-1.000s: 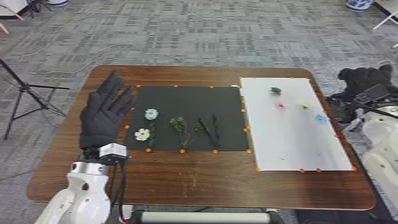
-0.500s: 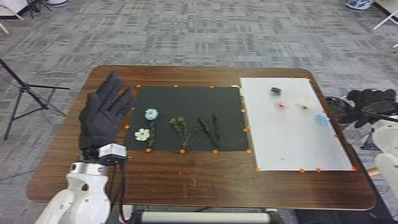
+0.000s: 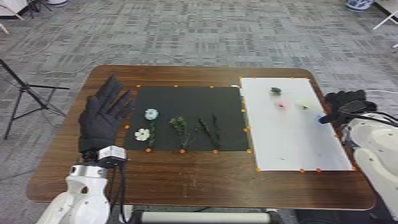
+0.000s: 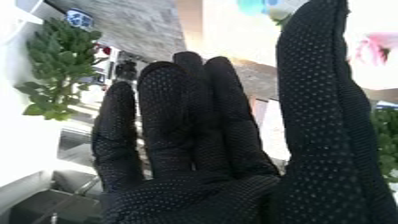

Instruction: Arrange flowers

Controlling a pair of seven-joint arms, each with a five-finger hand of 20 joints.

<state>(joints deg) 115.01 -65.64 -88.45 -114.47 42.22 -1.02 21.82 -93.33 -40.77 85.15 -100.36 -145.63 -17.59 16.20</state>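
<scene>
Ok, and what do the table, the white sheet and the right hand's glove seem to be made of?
The table looks like wood or laminate, brown with a soft sheen. The white sheet seems to be smooth paper or thin board, flat and plain. The right hand wears matte black fabric, its fine pale dots possibly rubber grip.

- The left arm [image 3: 84,192] enters over the near left corner of the worktop [image 3: 204,182], its white shell leading to a black-gloved left hand [image 3: 99,122].
- That hand is above the worktop's left side, its fingers [image 3: 108,90] extended toward the far edge (it doesn't touch the surface).
- The right arm [image 3: 378,145] lies along the outside of the right edge, with the right hand [image 3: 352,103] beside that edge, toward its far half.
- The right hand [image 4: 191,197] has slightly bent, relaxed fingers [image 4: 164,120], with its thumb [image 4: 311,95] upright and apart from them.
</scene>
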